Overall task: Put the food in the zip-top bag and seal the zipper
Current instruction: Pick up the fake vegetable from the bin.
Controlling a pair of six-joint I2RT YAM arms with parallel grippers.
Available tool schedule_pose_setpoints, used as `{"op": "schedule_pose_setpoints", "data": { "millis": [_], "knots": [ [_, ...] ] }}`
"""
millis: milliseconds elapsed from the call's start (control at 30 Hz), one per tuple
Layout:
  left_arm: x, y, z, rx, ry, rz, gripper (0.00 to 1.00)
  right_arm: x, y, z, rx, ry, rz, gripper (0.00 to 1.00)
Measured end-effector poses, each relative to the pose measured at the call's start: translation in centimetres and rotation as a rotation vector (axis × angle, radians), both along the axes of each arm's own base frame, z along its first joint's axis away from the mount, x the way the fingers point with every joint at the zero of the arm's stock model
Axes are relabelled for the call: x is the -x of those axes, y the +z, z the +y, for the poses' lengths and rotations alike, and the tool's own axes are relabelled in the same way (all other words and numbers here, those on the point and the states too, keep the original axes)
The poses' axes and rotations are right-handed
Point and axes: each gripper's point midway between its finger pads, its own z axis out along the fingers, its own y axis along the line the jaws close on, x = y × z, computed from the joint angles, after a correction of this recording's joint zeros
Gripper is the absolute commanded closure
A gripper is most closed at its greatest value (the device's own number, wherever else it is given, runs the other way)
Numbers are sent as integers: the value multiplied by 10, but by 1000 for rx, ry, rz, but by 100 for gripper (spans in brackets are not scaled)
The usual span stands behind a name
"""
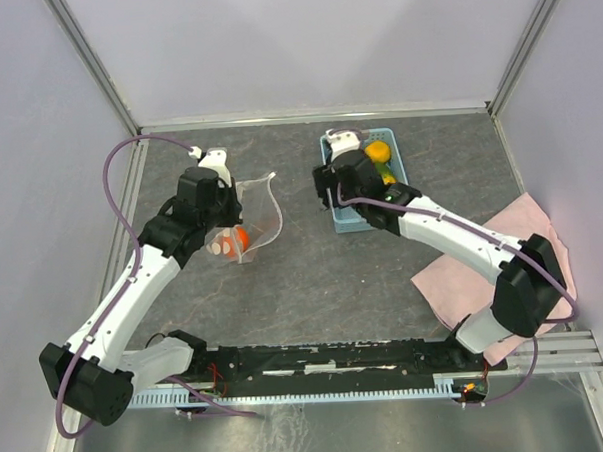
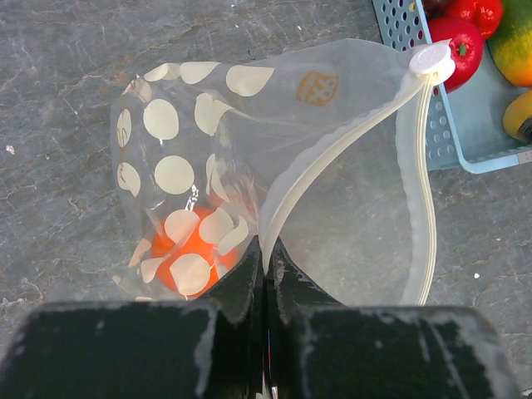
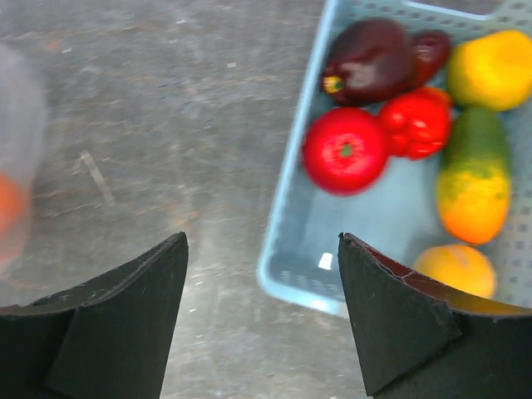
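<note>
Top view: the left gripper holds the zip-top bag up at ten o'clock. The blue basket sits at one o'clock.

Left wrist view: its jaws are pinched tight on the bag's rim. The zipper gapes open, with one orange food inside.

Right wrist view: the right gripper is wide open and holds nothing. The tomato and the other food wait at one o'clock, so most of the job is left.

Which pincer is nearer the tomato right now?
Right. The right pincer hovers open at the basket's edge by the tomato; the left pincer is apart, shut on the bag's rim.
</note>
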Motion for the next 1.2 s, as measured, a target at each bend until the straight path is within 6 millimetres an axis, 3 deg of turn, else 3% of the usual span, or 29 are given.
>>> {"op": "schedule_pose_setpoints", "data": {
  "millis": [233,333,567,900,1200],
  "knots": [
    [-1,-2,1,-1,4,5,97,-44,-14,-66,42,-166,22,19],
    [-2,-4,1,-4,5,11,97,-54,-28,-75,52,-202,42,19],
    [-2,-5,1,-6,6,16,97,-75,-62,-80,30,-287,79,18],
    [-4,-10,2,-12,11,29,97,-102,-108,-71,-24,-394,113,15],
    [-6,-12,4,-14,17,35,97,-120,-119,-57,-72,-412,124,12]
  ]
}}
